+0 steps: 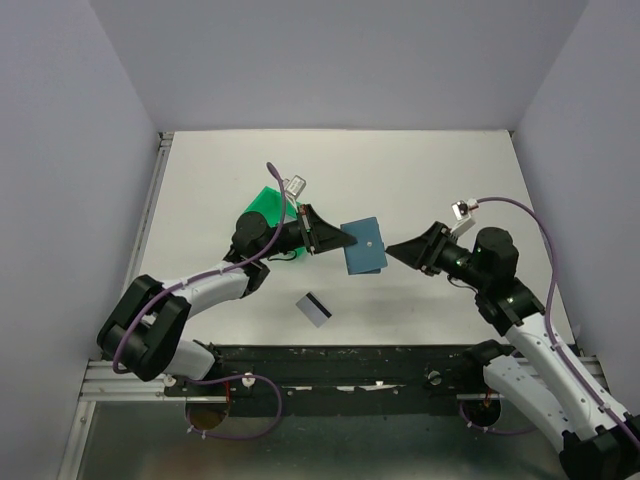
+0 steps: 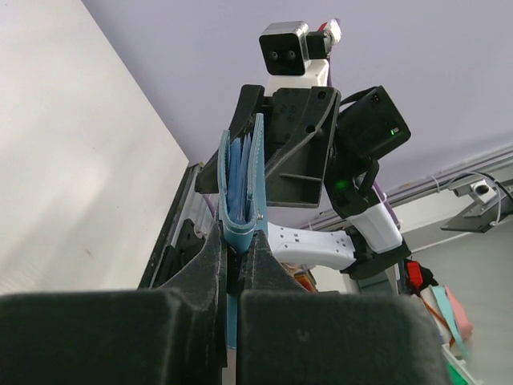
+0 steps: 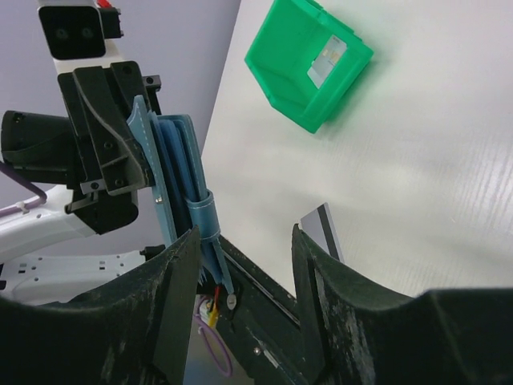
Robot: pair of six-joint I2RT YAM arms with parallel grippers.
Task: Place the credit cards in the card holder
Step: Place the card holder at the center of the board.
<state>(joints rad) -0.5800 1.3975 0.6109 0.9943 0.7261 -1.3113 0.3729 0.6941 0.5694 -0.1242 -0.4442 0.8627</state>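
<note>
The left gripper [image 1: 338, 238] has its jaws squeezed tight on one long edge of the card holder [image 1: 365, 248]. In the left wrist view, the two black fingers [image 2: 212, 257] pinch the bottom of the blue holder [image 2: 240, 184]. The rest of the holder sticks straight out past the tips. Its blue flaps gape a little at the far end, and lighter blue shows between them.

The right gripper [image 1: 392, 250] points at the holder from the other side. Its tips are just beside the holder's free edge. In the right wrist view, its jaws [image 3: 244, 233] stand apart with nothing held between them. The holder [image 3: 180, 176] is just in front of them, close by one finger, but I cannot tell if it touches.

One credit card [image 1: 314, 309] lies flat on the white table [image 1: 420, 180]. It is below both pairs of jaws and apart from them, nearer the arm bases. It is silvery with a dark stripe [image 3: 325, 228], and any print on it is too small to read.

The green bin [image 1: 268, 210] sits behind the left jaws. In the right wrist view, a second card [image 3: 327, 62] that looks pale lies inside the bin [image 3: 280, 48]. I can read no words on it.
</note>
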